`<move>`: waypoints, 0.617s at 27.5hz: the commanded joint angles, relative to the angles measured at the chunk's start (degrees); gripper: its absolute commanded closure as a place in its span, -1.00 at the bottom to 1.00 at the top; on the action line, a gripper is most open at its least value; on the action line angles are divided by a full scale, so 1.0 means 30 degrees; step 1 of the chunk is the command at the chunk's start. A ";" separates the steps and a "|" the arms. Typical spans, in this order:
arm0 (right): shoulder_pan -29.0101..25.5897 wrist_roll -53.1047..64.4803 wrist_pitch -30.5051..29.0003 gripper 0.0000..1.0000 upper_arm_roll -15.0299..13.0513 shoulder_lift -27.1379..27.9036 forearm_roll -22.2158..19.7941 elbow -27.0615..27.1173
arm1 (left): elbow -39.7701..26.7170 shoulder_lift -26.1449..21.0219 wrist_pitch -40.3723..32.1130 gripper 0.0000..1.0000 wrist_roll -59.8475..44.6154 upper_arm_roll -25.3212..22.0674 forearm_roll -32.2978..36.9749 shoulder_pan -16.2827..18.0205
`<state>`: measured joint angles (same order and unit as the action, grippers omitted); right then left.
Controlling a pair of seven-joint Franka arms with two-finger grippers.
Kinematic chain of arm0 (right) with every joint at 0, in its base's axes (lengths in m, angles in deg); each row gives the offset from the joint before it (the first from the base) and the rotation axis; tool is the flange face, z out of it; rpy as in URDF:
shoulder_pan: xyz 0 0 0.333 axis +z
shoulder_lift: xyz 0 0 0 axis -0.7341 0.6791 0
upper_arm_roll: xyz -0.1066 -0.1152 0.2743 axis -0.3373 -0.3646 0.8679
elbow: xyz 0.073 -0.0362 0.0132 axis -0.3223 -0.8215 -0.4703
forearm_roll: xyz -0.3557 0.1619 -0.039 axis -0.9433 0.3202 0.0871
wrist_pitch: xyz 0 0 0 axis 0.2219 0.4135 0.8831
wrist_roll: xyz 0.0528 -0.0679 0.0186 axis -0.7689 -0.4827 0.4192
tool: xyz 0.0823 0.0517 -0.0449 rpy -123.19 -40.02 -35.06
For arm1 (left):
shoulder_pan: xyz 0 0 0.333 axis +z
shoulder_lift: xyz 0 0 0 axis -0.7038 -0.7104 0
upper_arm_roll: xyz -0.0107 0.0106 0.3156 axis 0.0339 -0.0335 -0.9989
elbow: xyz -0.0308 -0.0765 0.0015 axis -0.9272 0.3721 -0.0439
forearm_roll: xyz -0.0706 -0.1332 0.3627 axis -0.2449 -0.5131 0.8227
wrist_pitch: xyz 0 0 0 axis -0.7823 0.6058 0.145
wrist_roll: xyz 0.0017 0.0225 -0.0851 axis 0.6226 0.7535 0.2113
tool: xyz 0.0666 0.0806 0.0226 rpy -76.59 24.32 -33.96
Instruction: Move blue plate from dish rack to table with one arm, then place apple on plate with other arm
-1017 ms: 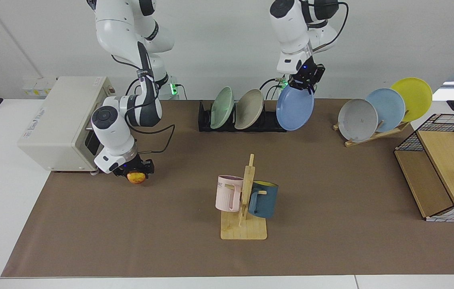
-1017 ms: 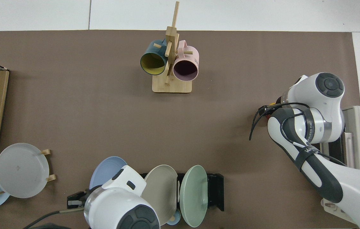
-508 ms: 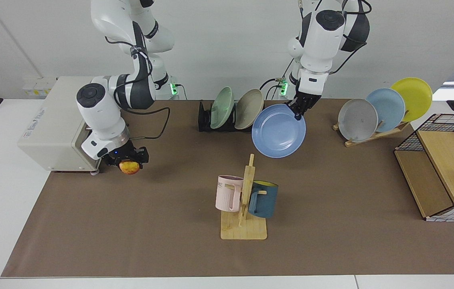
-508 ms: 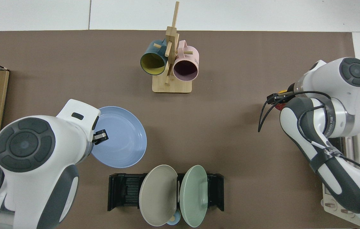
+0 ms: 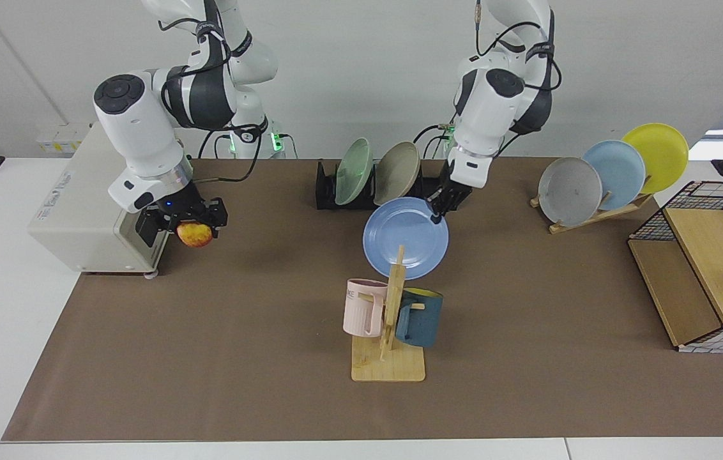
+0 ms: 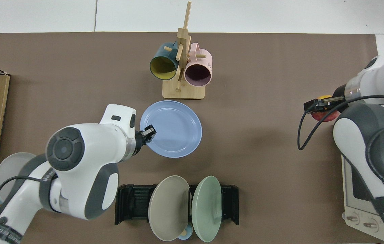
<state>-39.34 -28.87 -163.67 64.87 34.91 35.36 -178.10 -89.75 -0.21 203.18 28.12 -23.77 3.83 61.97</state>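
My left gripper (image 5: 438,209) (image 6: 148,133) is shut on the rim of the blue plate (image 5: 405,237) (image 6: 173,128). The plate lies nearly flat above the brown mat of the table (image 5: 208,358), between the dish rack (image 5: 326,191) (image 6: 132,205) and the mug tree; whether it touches the mat is unclear. The black dish rack holds a green plate and a beige plate. My right gripper (image 5: 194,225) (image 6: 321,107) is shut on the apple (image 5: 195,235) (image 6: 324,115), held in the air beside the white oven.
A wooden mug tree (image 5: 390,332) (image 6: 182,64) with a pink mug and a dark blue mug stands just in front of the plate. A wooden stand (image 5: 598,214) holds grey, pale blue and yellow plates. A wire-and-wood shelf (image 5: 706,275) sits at one end, a white oven (image 5: 87,198) at the other.
My left arm carried the blue plate away from the dish rack, tipped it flat and lowered it toward the mug tree. My right arm lifted the apple higher.
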 commanded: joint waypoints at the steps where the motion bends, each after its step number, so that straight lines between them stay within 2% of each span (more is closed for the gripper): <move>1: -0.0167 0.0033 0.0197 1.00 0.0108 -0.0039 -0.0193 -0.0045 | -0.0977 -0.1282 0.2066 1.00 -0.0570 -0.0135 0.0084 -0.1176; 7: -0.0137 0.0033 0.0197 1.00 0.0137 -0.0068 -0.0193 -0.0075 | -0.1126 -0.2452 0.3063 1.00 -0.0335 -0.0135 0.0201 -0.1235; 17: 0.0067 -0.0084 0.0197 1.00 0.0138 -0.0097 -0.0193 -0.0192 | -0.1710 -0.2483 0.3297 1.00 -0.0188 -0.0135 0.0990 -0.1674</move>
<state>-39.30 -28.87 -163.66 64.99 34.97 35.36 -178.32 -92.93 -8.03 210.86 27.50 -23.72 4.54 58.32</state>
